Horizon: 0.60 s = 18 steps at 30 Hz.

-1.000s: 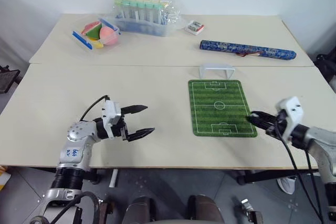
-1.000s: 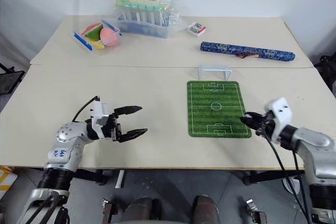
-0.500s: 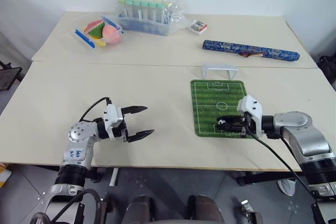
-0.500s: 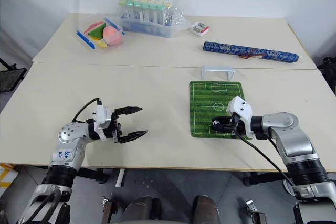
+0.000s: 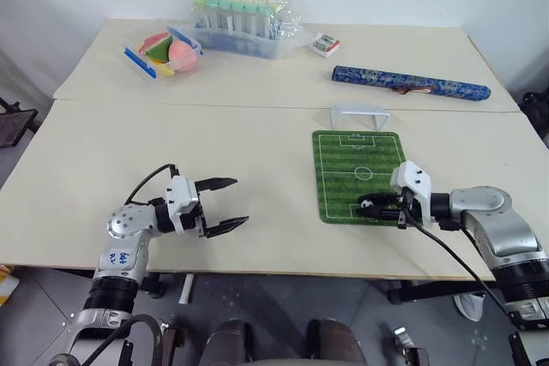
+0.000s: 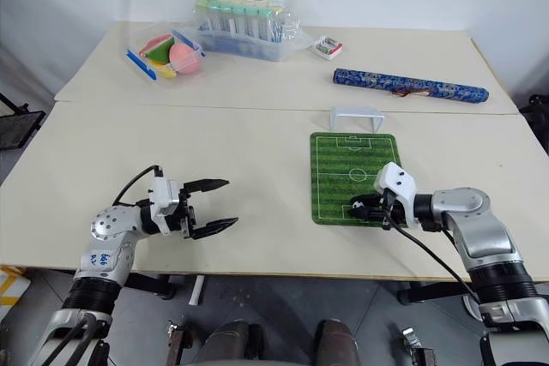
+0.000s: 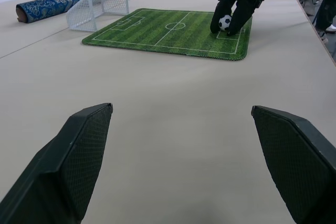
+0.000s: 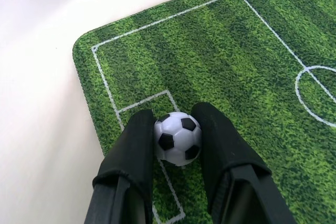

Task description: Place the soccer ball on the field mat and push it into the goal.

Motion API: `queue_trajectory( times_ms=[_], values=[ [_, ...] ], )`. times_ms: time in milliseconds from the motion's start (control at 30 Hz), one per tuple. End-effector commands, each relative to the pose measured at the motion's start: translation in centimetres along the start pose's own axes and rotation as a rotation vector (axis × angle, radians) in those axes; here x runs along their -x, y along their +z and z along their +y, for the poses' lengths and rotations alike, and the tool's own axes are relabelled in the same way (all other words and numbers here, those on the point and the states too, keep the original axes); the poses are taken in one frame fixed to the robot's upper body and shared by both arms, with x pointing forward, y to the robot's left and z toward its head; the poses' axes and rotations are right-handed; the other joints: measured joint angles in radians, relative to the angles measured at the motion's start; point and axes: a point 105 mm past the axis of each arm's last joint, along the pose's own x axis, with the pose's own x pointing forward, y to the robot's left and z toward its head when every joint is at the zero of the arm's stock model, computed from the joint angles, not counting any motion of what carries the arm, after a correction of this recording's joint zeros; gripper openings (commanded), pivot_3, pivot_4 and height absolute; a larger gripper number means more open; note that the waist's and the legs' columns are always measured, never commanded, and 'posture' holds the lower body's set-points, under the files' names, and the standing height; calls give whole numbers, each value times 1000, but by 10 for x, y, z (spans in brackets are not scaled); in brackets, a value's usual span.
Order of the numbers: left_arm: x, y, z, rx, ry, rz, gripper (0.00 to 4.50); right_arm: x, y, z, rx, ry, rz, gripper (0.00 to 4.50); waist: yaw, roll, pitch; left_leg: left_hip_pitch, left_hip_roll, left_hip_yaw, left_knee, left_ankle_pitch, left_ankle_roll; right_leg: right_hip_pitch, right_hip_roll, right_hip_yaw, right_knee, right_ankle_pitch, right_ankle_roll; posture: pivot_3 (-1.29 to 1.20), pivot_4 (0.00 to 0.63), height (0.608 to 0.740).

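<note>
A: Left claw (image 5: 221,205) spread wide over bare bench (image 5: 257,143), holding nothing. Idle, clear of play?

B: Likely. Right claw (image 8: 178,135) pinches the soccer ball (image 8: 178,138) low over the field mat (image 5: 339,182), at its near penalty box.

A: Why that end?

B: The goal (image 5: 358,113) stands just past the far edge, so the push runs lengthwise.

Across the pale table (image 5: 257,83), the clear box of capped tubes (image 5: 238,19) stands at the far edge, with a tray of toy fruit (image 5: 163,51) just left of it, a small packet (image 5: 323,44) to its right, and a blue patterned roll (image 5: 410,82) farther right.
</note>
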Motion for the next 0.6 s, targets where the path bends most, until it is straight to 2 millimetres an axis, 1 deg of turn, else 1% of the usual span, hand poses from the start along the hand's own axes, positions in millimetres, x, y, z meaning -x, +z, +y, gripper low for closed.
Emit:
queue_trajectory(
  times_ms=[33,133,367,600],
  values=[
    [2,7,6,-31,7,-9,4500,2,-3,0,-4,-11,-2,1559,0,0,0,0,0,0,0,0,0,0,0,0,0,0,0,0,150,740],
    [1,6,8,-30,10,-8,4500,1,-3,-1,-7,-16,-4,2341,0,0,0,0,0,0,0,0,0,0,0,0,0,0,0,0,150,740],
    [0,6,10,-29,11,-10,4500,2,0,-2,4,-12,-9,2341,-1,0,0,0,0,0,0,0,0,0,0,0,0,0,0,0,150,740],
    [-2,7,11,-30,15,-15,4500,5,18,2,67,20,-26,2341,-1,0,0,0,0,0,0,0,0,0,0,0,0,0,0,0,150,740]
  ],
)
